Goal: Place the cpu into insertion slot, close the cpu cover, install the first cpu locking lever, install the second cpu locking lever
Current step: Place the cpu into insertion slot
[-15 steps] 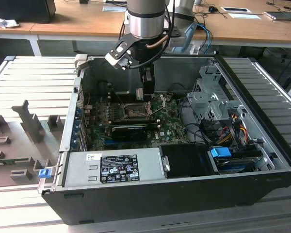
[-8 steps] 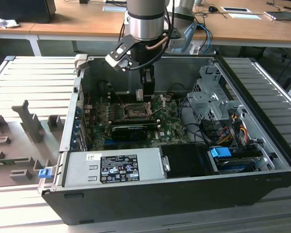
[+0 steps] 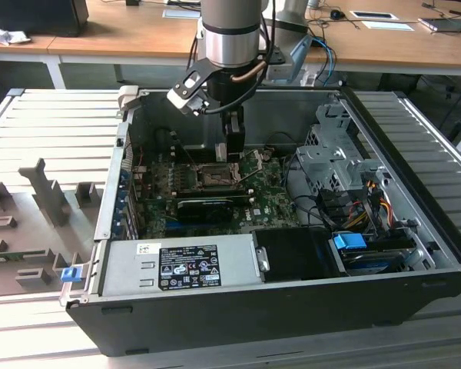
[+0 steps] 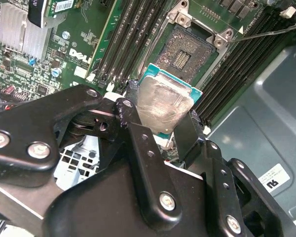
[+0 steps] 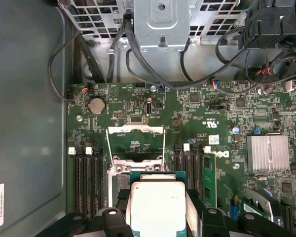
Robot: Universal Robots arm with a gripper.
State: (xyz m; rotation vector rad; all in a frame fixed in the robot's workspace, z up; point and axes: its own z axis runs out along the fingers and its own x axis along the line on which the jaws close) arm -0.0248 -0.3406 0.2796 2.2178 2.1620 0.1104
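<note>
Item, as I see it: my jaws pinching the cpu (image 4: 165, 106), held above the open insertion slot (image 4: 185, 52); cpu cover (image 5: 136, 129) raised.

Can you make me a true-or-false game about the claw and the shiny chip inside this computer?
1. The claw grips the cpu. True.
2. The cpu sits in the slot. False: the slot is empty, and the cpu is in the claw.
3. The cover is shut. False: it stands open.
4. The board is green. True.
</note>
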